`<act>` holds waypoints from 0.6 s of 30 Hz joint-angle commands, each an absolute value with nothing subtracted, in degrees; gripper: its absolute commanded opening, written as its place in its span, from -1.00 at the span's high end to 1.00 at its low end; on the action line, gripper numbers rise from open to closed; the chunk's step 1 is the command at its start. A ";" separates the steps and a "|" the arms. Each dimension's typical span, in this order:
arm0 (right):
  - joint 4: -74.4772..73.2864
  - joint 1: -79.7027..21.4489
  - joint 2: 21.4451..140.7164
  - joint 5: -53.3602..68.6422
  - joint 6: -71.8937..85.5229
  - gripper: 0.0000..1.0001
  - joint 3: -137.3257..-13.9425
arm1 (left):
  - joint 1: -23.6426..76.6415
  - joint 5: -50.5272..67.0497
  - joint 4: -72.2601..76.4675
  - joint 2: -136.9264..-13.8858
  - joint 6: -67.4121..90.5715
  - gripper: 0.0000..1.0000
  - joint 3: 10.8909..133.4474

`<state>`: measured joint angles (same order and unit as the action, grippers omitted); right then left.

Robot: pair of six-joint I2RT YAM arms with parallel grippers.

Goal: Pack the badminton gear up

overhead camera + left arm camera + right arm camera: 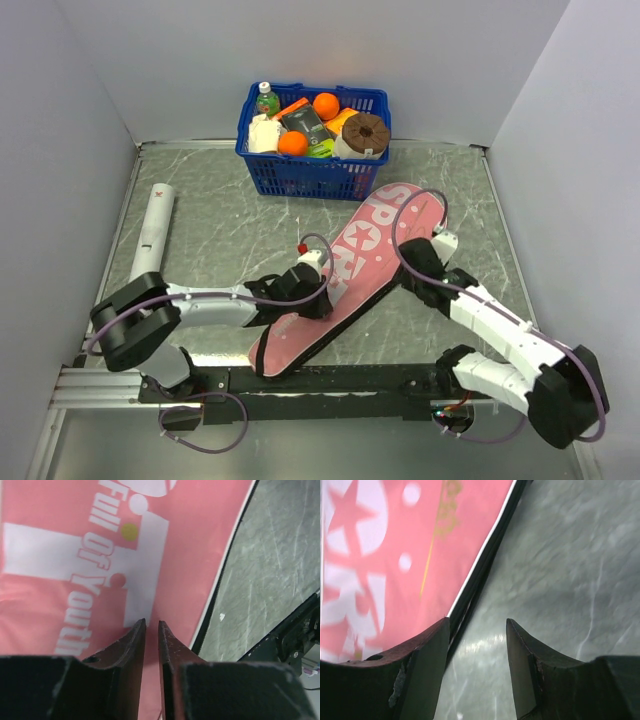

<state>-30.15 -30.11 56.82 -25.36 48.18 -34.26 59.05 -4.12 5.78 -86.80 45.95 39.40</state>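
Observation:
The pink racket-shaped "SPORT" cover [350, 275] with its black edge lies slantwise on the table, wide end toward the basket. My left gripper [312, 295] hovers low over its left side. In the left wrist view the jaws [152, 624] stand almost together, and the pink cover [60, 595] fills the narrow gap. My right gripper [405, 280] sits at the cover's right edge, open. In the right wrist view its jaws [477, 622] have bare table between them, and the left fingertip [437, 635] is over the cover's black edge [485, 570]. A long white tube [152, 228] lies at the far left. Rackets and shuttlecocks are out of view.
A blue plastic basket [310, 172] of groceries stands at the back, just beyond the cover's wide end. Grey walls close in the green marbled table [220, 230] on three sides. A black mounting rail [330, 380] runs along the near edge.

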 commanded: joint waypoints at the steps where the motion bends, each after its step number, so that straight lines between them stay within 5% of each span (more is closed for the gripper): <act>1: -25.06 -22.35 60.02 -23.22 42.64 -0.12 -36.65 | 58.89 -1.06 11.33 -89.73 45.97 0.56 39.29; 18: -23.38 -12.13 71.36 -17.15 30.24 -0.14 -41.65 | 44.74 -4.13 10.73 -83.24 45.70 0.50 27.77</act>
